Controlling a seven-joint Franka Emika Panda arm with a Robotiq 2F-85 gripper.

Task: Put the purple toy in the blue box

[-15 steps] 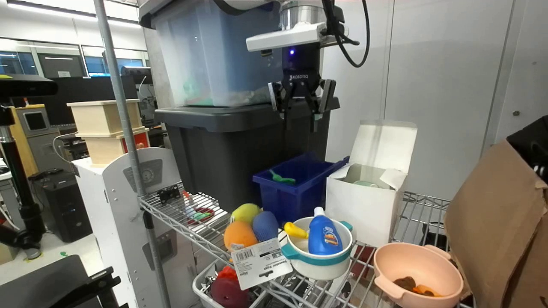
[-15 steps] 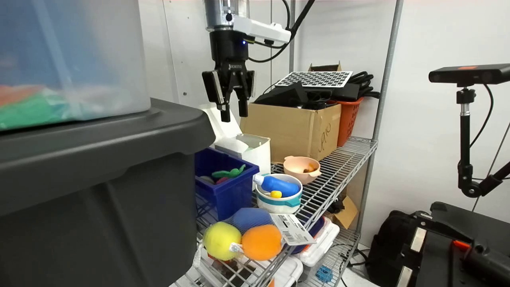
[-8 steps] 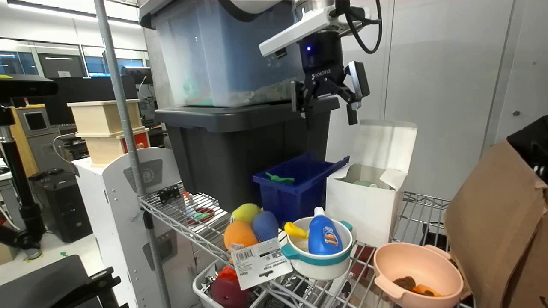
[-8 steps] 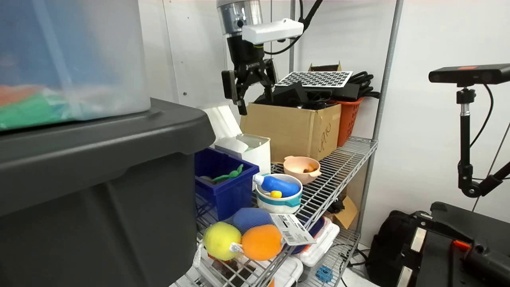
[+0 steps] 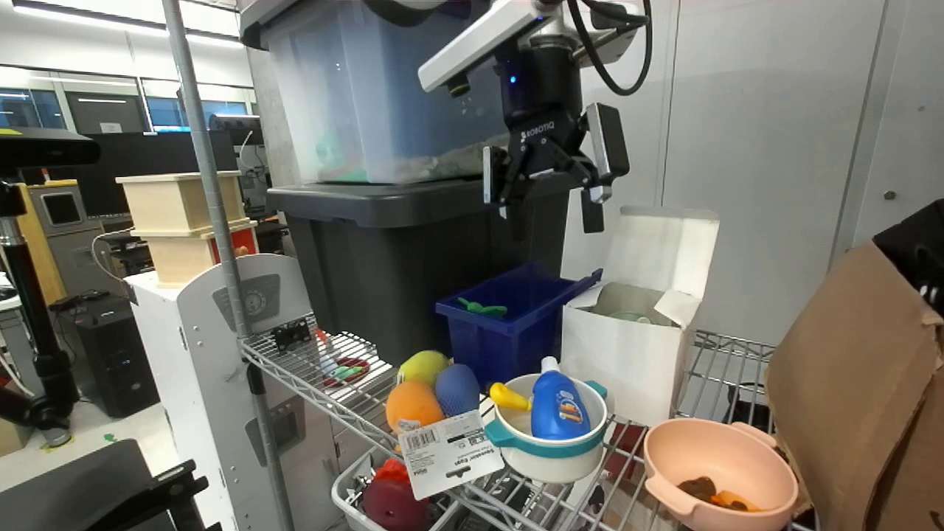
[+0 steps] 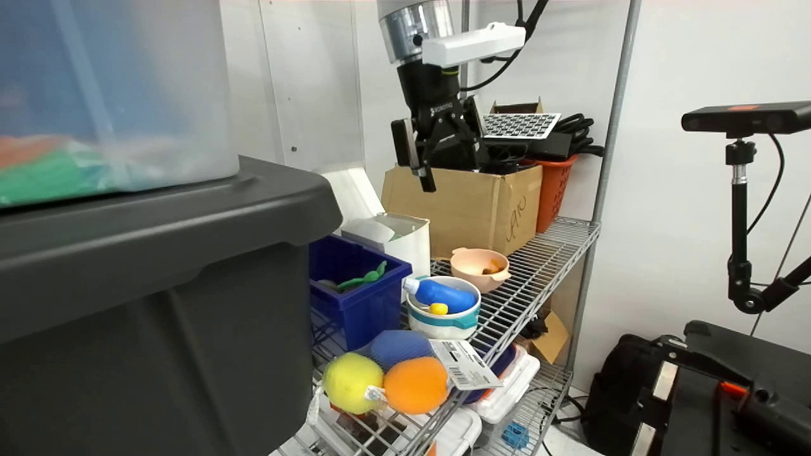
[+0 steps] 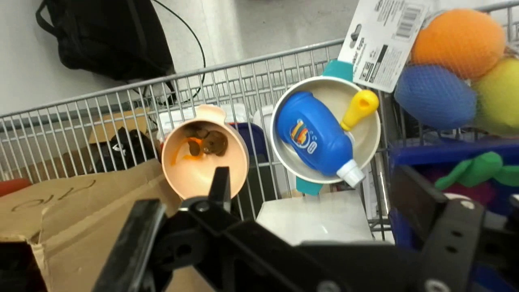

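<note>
The gripper (image 5: 555, 217) is in the released condition: its two fingers (image 5: 592, 212) stand well apart, and the assembly is tilted above the wire shelf (image 6: 567, 231). The purple toy (image 7: 478, 194) is located inside the blue box (image 5: 483, 346) — in the wrist view its green leafy part (image 7: 484, 165) overlies the magenta body, and one finger partly masks the box. The blue box stands between the black tote (image 5: 398, 273) and a white carton (image 5: 623, 361) with a raised lid (image 5: 664, 247). A teal-handled pot (image 5: 553, 466) near the box contains a blue bottle (image 5: 560, 409) and a yellow item (image 7: 361, 107), and stands between a pink bowl (image 5: 693, 457) and three netted toys (image 5: 413, 405).
</note>
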